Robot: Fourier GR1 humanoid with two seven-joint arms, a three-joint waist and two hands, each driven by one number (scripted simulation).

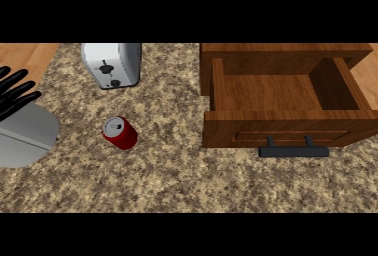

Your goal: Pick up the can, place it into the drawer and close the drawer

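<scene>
A red can (120, 133) with a silver top stands on the speckled counter, left of centre. To its right stands a wooden drawer (284, 93), pulled open and empty inside, with a dark handle (293, 150) on its front panel. My left hand (15, 95) rests at the left edge with its fingers straight and pointing up and to the right, well left of the can and apart from it. My right hand does not show.
A silver toaster (112, 64) stands at the back, above the can. The wooden cabinet body (284, 51) sits behind the drawer. The wooden floor beyond the counter shows at the top left.
</scene>
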